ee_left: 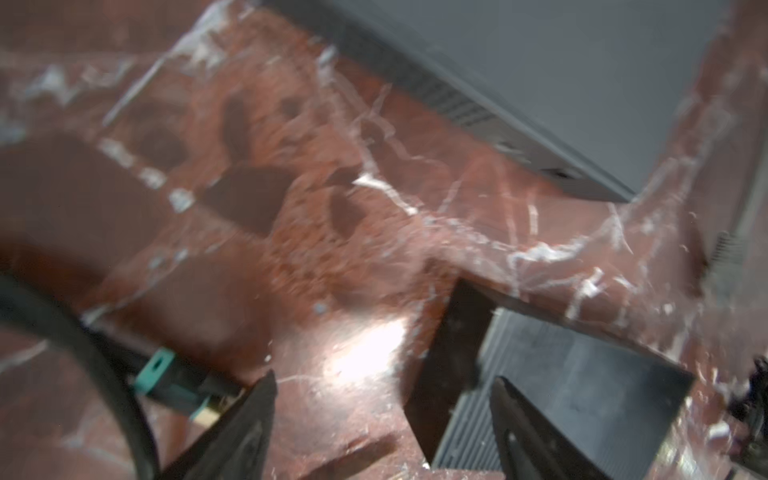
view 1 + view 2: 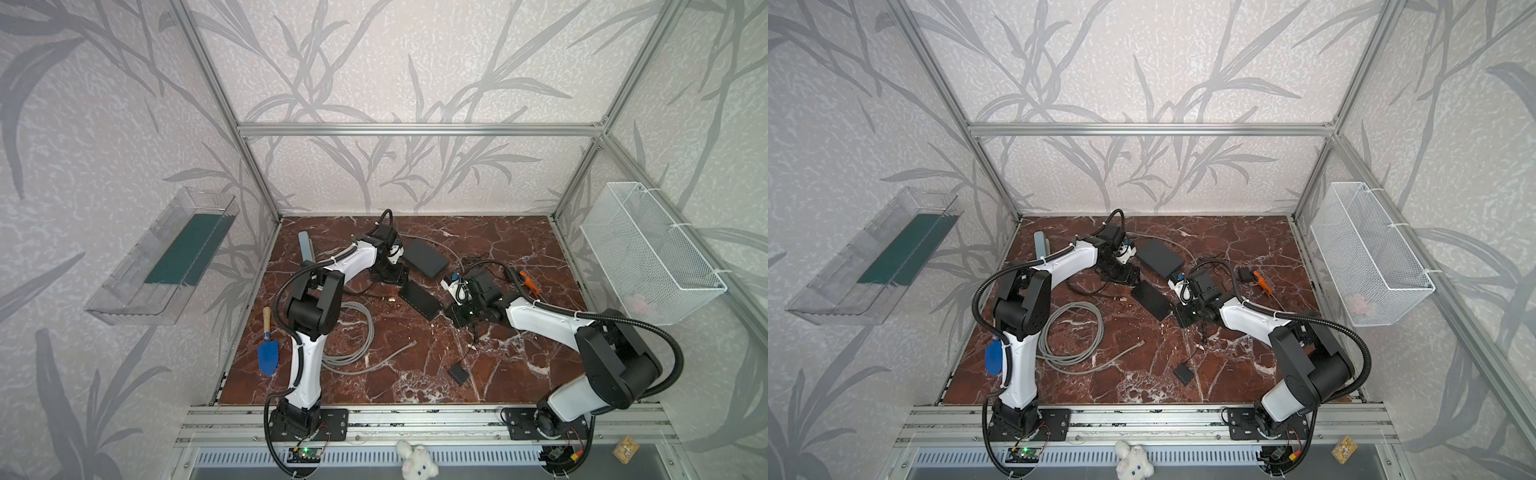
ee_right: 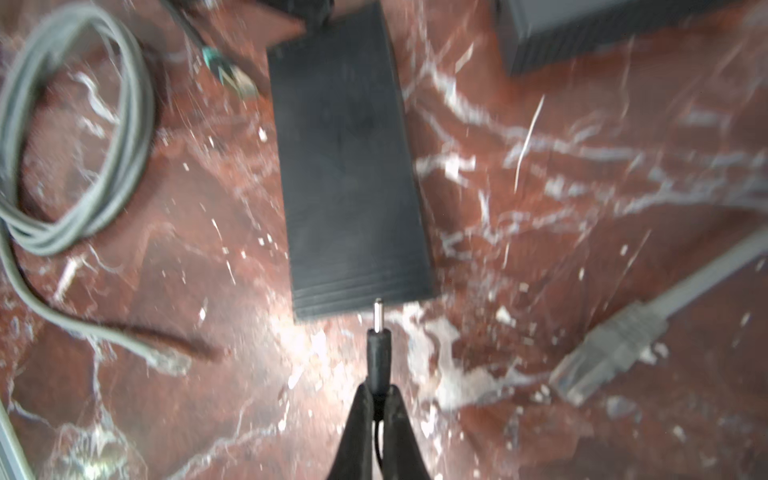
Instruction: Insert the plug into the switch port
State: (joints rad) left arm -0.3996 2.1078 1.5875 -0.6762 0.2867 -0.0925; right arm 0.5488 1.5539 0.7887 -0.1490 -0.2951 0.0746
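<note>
The switch (image 3: 349, 174) is a small flat black box lying on the marble, seen in both top views (image 2: 420, 300) (image 2: 1150, 300). My right gripper (image 3: 378, 390) is shut on the black barrel plug (image 3: 377, 349). The plug's metal tip points at the near end of the switch and reaches its edge; the port itself does not show. My left gripper (image 1: 384, 378) is open above the marble at the far end of the switch (image 1: 582, 374), with nothing between its fingers. It sits in a top view (image 2: 390, 276) left of the switch, the right gripper (image 2: 449, 309) just right of it.
A larger grey box (image 2: 424, 258) lies behind the switch. A coiled grey cable (image 2: 353, 332) and its connector (image 3: 602, 357) lie on the marble, as does a black cable with a green tag (image 1: 158, 370). A blue trowel (image 2: 267, 353), an orange tool (image 2: 528, 280) and a small black adapter (image 2: 458, 372) lie around.
</note>
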